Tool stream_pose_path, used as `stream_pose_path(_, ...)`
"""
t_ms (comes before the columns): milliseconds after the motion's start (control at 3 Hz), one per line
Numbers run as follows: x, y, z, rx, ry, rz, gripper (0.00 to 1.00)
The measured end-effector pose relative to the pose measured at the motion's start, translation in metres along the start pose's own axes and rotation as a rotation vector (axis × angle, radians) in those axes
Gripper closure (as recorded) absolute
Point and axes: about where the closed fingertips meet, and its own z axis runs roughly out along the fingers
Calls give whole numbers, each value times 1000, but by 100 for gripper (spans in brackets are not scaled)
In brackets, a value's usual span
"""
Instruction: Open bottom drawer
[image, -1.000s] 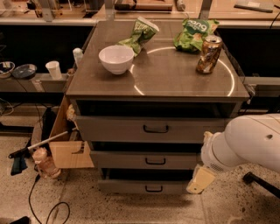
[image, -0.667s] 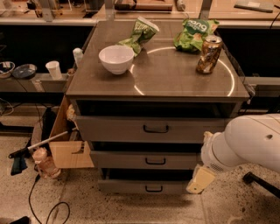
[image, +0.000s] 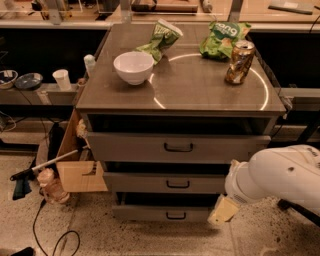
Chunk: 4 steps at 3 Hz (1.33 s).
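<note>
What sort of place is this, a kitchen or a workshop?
Likely a lab or workshop: a grey drawer cabinet holding a bowl, chip bags and a can, cables on the floor, and a robot's gripper beside the bottom drawer.

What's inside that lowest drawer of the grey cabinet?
Nothing can be made out: only a dark gap shows above the front of the bottom drawer, and its inside is covered by the middle drawer overhead. The robot's hand hangs by its right end.

white bowl (image: 133, 67) | left chip bag (image: 161, 39) | right chip bag (image: 222, 37) | can (image: 239, 61) | cardboard box (image: 80, 175)
</note>
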Motion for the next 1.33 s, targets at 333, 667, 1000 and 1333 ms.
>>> stream_pose_path(333,10,4,29,16,22,26,0)
stream_pose_path(667,20,6,55,29,53,43,0)
stream_pose_path(1000,31,9,96,10,116,64,0)
stream_pose_path(1333,31,9,96,10,116,65,0)
